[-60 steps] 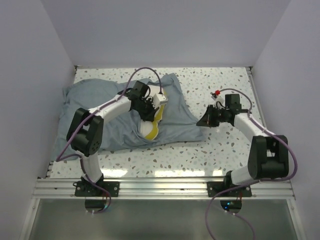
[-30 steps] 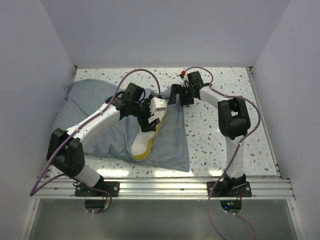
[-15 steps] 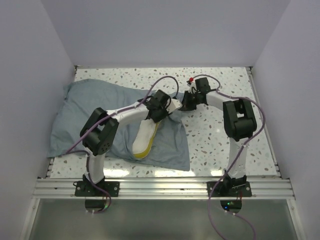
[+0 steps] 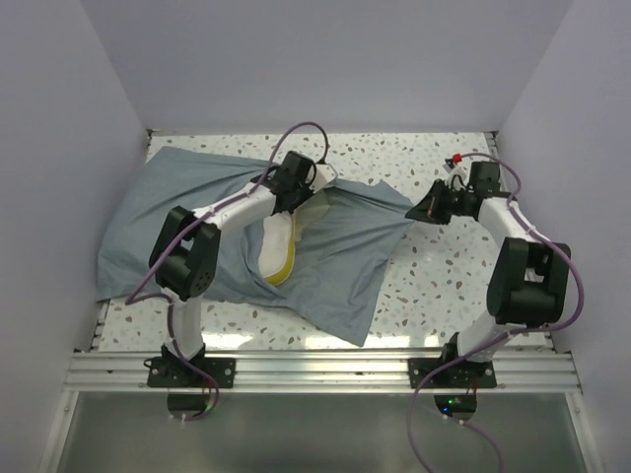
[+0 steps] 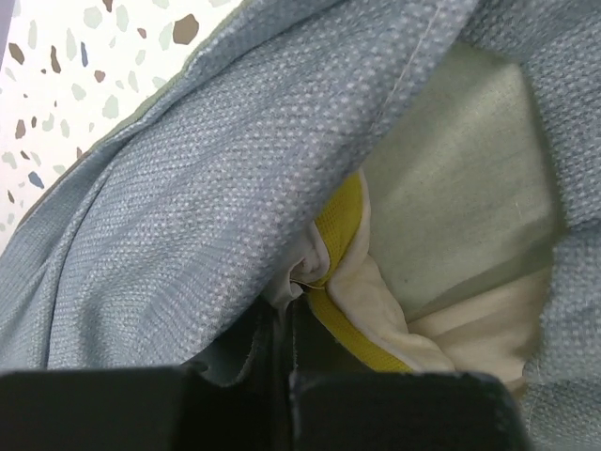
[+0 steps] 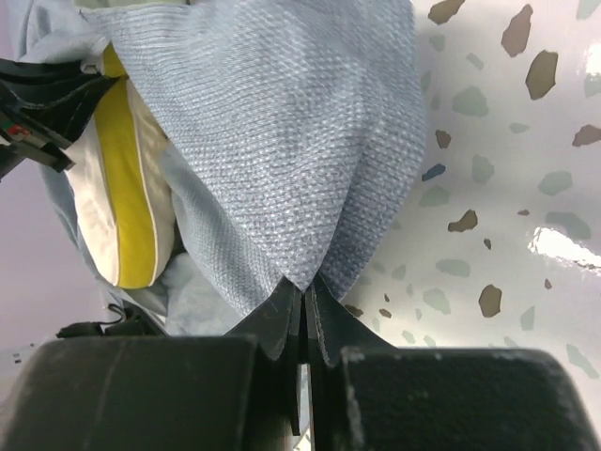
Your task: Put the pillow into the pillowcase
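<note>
A white tabletop (image 4: 444,286) speckled with dark chips is seen across the middle of the top view, and at the upper left of the left wrist view and the right of the right wrist view. It is enclosed by pale walls (image 4: 315,59). An aluminium rail (image 4: 325,370) is laid along the lower edge, with a grey panel (image 4: 315,434) below it

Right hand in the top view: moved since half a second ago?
Yes. The right hand, shut on a corner of the thin grey-blue cloth pillowcase, has moved right, toward the right wall, pulling that corner with it.
</note>
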{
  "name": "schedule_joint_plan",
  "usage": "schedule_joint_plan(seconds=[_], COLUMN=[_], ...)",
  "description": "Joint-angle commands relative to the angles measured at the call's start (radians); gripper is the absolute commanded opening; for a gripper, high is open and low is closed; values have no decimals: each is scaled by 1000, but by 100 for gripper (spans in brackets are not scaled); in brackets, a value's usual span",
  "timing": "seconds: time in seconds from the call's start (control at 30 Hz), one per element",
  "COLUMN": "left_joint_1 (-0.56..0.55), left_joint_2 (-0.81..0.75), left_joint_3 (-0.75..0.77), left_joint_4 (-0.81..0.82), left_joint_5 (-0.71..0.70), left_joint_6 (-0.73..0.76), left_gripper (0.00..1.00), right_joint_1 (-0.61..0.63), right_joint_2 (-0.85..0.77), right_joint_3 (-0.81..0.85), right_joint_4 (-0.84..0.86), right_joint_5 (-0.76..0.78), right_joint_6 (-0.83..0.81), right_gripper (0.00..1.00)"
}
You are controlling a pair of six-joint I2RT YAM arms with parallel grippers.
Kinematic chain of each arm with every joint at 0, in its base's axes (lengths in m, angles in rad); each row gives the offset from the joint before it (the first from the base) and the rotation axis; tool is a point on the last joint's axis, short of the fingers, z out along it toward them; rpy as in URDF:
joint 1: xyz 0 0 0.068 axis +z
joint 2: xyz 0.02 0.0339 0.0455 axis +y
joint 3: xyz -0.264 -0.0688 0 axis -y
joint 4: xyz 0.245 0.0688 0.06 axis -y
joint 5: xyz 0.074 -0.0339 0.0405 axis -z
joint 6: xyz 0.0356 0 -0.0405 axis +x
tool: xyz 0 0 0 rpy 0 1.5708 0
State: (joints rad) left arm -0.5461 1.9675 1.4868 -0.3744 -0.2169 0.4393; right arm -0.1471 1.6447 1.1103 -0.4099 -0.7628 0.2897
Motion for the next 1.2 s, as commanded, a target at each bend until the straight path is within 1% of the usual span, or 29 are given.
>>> schedule_joint_plan(seconds=[0.0, 0.1, 0.17, 0.2, 0.23, 0.27, 0.3, 0.33, 0.37, 0.4, 0.43, 0.47, 0.5, 0.53, 0.57, 0.6, 0.63, 0.7, 0.77, 0.83, 0.87, 0.9, 0.97, 1.0, 1.03, 1.07, 1.1, 1.13, 1.17], left_joint_1=[11, 37, 55, 55, 55, 54, 51, 45, 32, 25, 14, -17, -31, -44, -64, -67, -71, -61, -57, -57, -58, -58, -66, -69, -69, -68, -66, -64, -60], left_joint_2=[36, 74, 82, 73, 65, 53, 30, 19, 8, -16, -30, -45, -77, -96, -128, -146, -165, -223, -275, -292, -291, -283, -251, -237, -225, -201, -185, -174, -151], left_joint_3=[0, -14, 9, 15, 21, 42, 61, 84, 133, 156, 177, 208, 214, 214, 201, 184, 164, 87, -4, -65, -109, -129, -178, -187, -197, -221, -229, -235, -244], left_joint_4=[-20, 31, 41, 55, 54, 51, 10, -18, -49, -119, -151, -182, -239, -267, -312, -330, -343, -372, -368, -357, -348, -344, -327, -310, -295, -276, -246, -230, -209], left_joint_5=[-131, -147, -122, -67, -15, 55, 209, 291, 360, 480, 511, 524, 524, 516, 486, 476, 473, 493, 514, 501, 475, 415, 325, 250, 220, 179, 118, 91, 73], left_joint_6=[45, 29, 10, 0, -7, -16, -40, -53, -65, -80, -85, -88, -83, -79, -77, -80, -88, -112, -129, -158, -172, -200, -226, -237, -249, -260, -269, -267, -267], left_gripper=[0, 0, 0, 2, 8, 29, 40, 58, 64, 69, 74, 82, 87, 89, 89, 90, 90, 88, 83, 79, 77, 76, 80, 82, 83, 82, 80, 71, 65], right_joint_1=[-22, -29, -58, -66, -69, -69, -68, -62, -55, -43, -37, -32, -25, -22, -20, -14, -9, 20, 69, 174, 208, 266, 323, 374, 398, 421, 467, 487, 504], right_joint_2=[-3, 1, 7, 16, 38, 78, 101, 118, 153, 167, 174, 175, 167, 159, 146, 136, 124, 69, 35, 6, 1, 3, 38, 58, 96, 119, 138, 157, 206], right_joint_3=[25, 49, 80, 95, 135, 154, 169, 198, 215, 245, 258, 269, 278, 281, 283, 289, 283, 243, 218, 197, 191, 184, 198, 218, 227, 236, 252, 255, 256], right_joint_4=[-64, -87, -93, -95, -105, -106, -99, -104, -115, -128, -162, -176, -187, -216, -236, -265, -308, -326, -339, -323, -304, -261, -230, -219, -192, -178, -167, -153, -158], right_joint_5=[-9, 11, 36, 51, 60, 69, 54, 50, 48, 30, 33, 45, 62, 110, 134, 154, 163, 134, 103, 105, 108, 108, 125, 135, 138, 135, 140, 146, 163], right_joint_6=[-37, -49, -64, -67, -72, -72, -63, -58, -47, -46, -46, -59, -70, -84, -122, -145, -165, -207, -221, -205, -163, -140, -80, -58, -37, -2, 12, 22, 25], right_gripper=[0, 0, 0, 0, 0, 0, 0, 0, 0, 11, 19, 25, 34, 56, 65, 68, 69, 65, 56, 52, 52, 52, 54, 55, 56, 56, 56, 56, 55])
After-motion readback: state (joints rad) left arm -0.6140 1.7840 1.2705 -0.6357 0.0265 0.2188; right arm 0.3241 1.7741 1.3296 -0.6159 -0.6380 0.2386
